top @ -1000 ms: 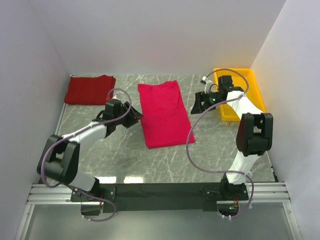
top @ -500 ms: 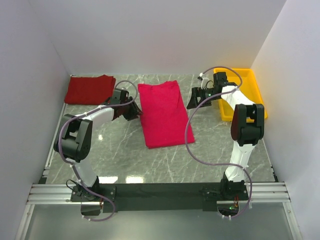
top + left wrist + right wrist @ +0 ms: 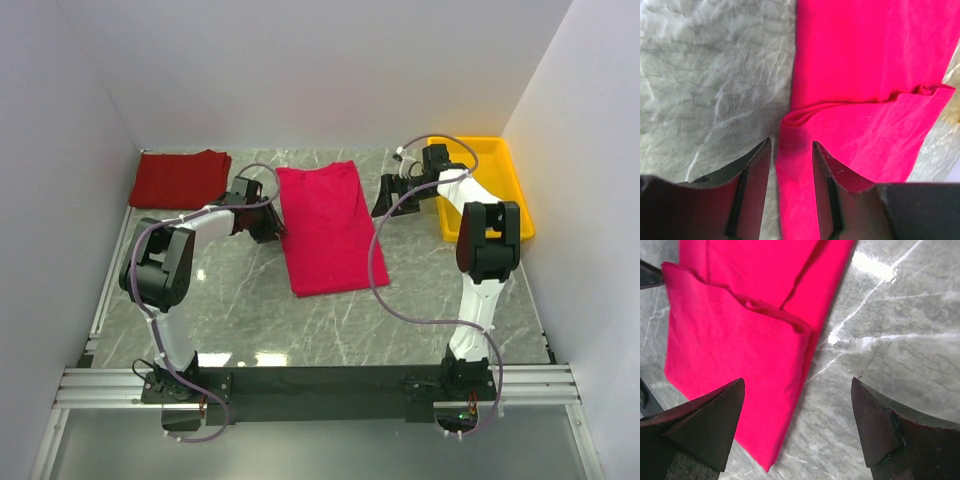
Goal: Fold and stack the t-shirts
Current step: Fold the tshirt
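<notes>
left hand (image 3: 791, 145) closes on the crimson t-shirt (image 3: 865, 65) edge, right hand (image 3: 798, 382) gapes.

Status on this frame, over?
Left gripper astride left edge of crimson t-shirt, grip unconfirmed. Right gripper open wide at its right edge. Dark red t-shirt folded far left. Nothing in the way.

Matt crimson cloth t-shirt (image 3: 322, 228) on glossy veined marble-look table (image 3: 250, 300)

bright even light, white glare on the table (image 3: 900, 340).
</notes>
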`<action>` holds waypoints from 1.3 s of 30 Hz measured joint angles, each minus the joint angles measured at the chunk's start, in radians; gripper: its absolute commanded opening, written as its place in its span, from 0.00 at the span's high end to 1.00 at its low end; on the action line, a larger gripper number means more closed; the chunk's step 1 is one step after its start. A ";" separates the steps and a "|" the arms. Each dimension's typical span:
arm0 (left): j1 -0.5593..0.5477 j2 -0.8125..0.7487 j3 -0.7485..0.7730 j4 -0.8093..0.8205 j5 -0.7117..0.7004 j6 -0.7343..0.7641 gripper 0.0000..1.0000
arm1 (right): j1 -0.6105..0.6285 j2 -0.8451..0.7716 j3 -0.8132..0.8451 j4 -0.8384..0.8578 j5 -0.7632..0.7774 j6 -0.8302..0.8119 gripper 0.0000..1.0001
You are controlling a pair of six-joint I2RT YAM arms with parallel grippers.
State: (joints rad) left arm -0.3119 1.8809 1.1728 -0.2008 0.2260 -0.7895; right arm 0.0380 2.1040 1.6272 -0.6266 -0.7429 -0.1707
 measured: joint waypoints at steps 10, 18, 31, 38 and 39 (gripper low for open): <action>-0.001 0.006 0.010 0.009 0.040 0.011 0.58 | 0.049 0.068 0.047 -0.015 0.020 0.041 0.35; -0.002 0.042 0.034 -0.005 0.039 0.018 0.61 | 0.064 0.084 0.075 -0.021 0.018 0.051 0.47; -0.009 0.063 0.073 -0.011 0.041 0.031 0.92 | 0.069 0.114 0.095 -0.047 0.012 0.051 0.63; -0.009 0.063 0.073 -0.005 0.058 0.037 0.99 | 0.070 0.134 0.122 -0.048 0.017 0.062 0.61; -0.008 0.063 0.073 -0.003 0.063 0.037 0.99 | 0.070 0.138 0.129 -0.048 0.017 0.064 0.60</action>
State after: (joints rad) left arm -0.3202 1.9442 1.2461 -0.2043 0.2890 -0.7521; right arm 0.1081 2.2425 1.7557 -0.6746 -0.7258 -0.1070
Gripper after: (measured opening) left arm 0.048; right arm 0.381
